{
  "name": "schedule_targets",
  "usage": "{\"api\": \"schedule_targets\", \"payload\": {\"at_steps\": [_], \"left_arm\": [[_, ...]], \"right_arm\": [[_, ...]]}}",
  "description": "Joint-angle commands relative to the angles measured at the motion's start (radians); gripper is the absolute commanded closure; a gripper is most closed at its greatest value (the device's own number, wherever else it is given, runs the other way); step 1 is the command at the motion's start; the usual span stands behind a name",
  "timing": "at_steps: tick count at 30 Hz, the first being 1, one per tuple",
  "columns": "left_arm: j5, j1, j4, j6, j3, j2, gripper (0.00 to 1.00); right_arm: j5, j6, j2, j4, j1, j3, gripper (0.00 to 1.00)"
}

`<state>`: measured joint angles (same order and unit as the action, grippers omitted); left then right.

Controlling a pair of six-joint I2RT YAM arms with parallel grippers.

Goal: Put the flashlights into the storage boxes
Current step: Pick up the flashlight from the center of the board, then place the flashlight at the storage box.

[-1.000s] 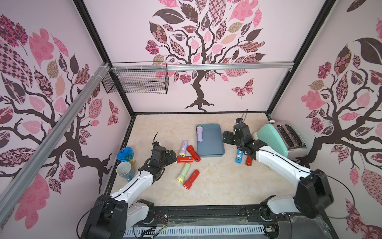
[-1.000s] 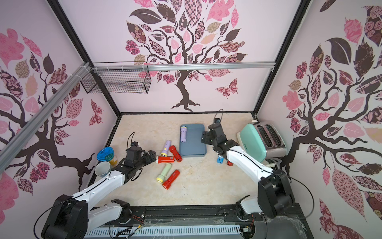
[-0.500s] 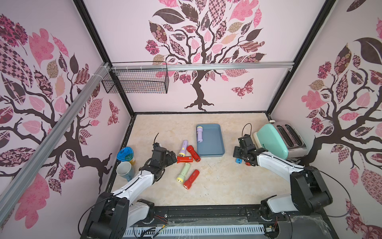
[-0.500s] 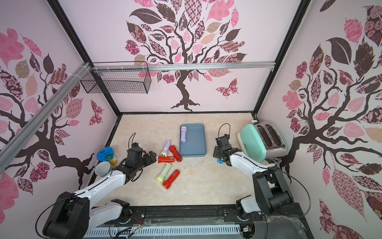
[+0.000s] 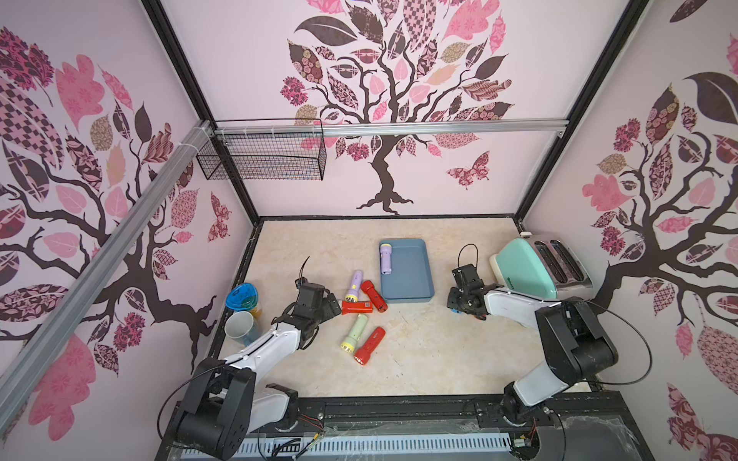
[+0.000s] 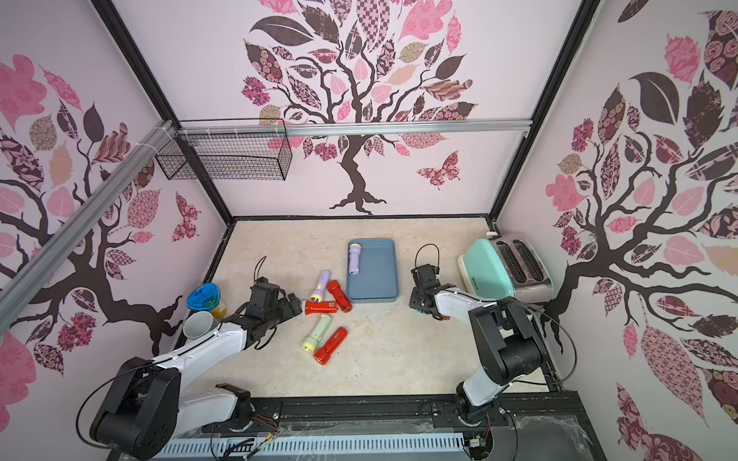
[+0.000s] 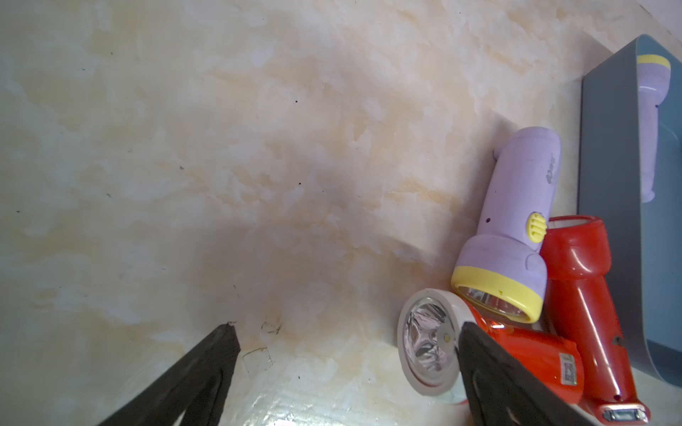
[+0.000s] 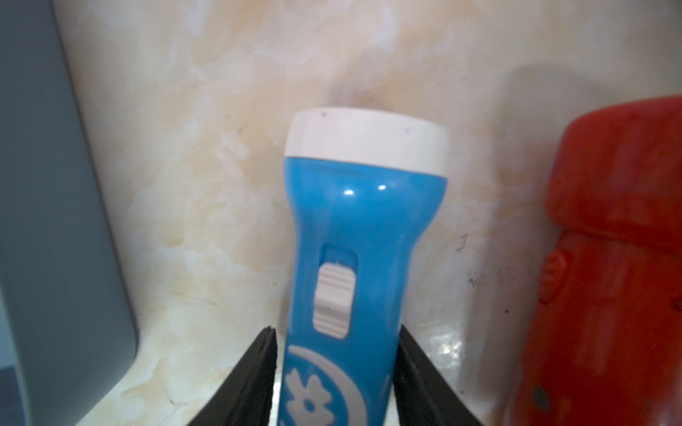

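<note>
The grey-blue storage box (image 5: pixel 415 287) (image 6: pixel 379 281) holds one lilac flashlight (image 5: pixel 385 259). Left of it lie a lilac flashlight (image 5: pixel 354 285), three red ones (image 5: pixel 373 295) (image 5: pixel 357 307) (image 5: pixel 369 345) and a pale green one (image 5: pixel 354 337). My left gripper (image 5: pixel 329 303) (image 7: pixel 347 332) is open over bare floor, one finger beside the white-rimmed head of a red flashlight (image 7: pixel 430 339). My right gripper (image 5: pixel 459 307) (image 8: pixel 337 332) is low, right of the box, closing on the blue flashlight (image 8: pixel 361 228). Another red flashlight (image 8: pixel 609 258) lies beside it.
A mint toaster (image 5: pixel 535 267) stands against the right wall, close behind the right arm. A blue-lidded cup (image 5: pixel 241 297) and a grey mug (image 5: pixel 239 329) sit by the left wall. A black wire basket (image 5: pixel 263 155) hangs high at the back left.
My right arm came away from the box edge, dropped to the floor and is closing its jaws round the blue flashlight. The left arm has barely moved.
</note>
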<state>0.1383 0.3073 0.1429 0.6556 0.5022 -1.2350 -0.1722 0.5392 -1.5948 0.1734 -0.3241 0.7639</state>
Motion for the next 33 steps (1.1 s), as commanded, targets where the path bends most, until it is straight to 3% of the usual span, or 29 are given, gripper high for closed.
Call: {"api": "schedule_targets", "payload": {"at_steps": [1,9,13,33], "left_arm": [[0.017,-0.003,0.007,0.003,0.038,0.003,0.04],[0.097,-0.003,0.053,0.026,0.028,0.055,0.03],[0.126,-0.003,0.01,0.039,-0.018,0.094,0.04],[0.071,-0.004,0.021,0.028,0.04,0.009,0.05]], "right_arm": [[-0.023,-0.024,-0.016,0.024,0.003,0.002,0.53],[-0.039,-0.083,0.107,0.062,-0.063,0.064,0.57],[0.038,-0.12,0.105,0.03,-0.102,0.133,0.59],[0.332,0.008,-0.519,-0.025,-0.109,0.733,0.59]]}}
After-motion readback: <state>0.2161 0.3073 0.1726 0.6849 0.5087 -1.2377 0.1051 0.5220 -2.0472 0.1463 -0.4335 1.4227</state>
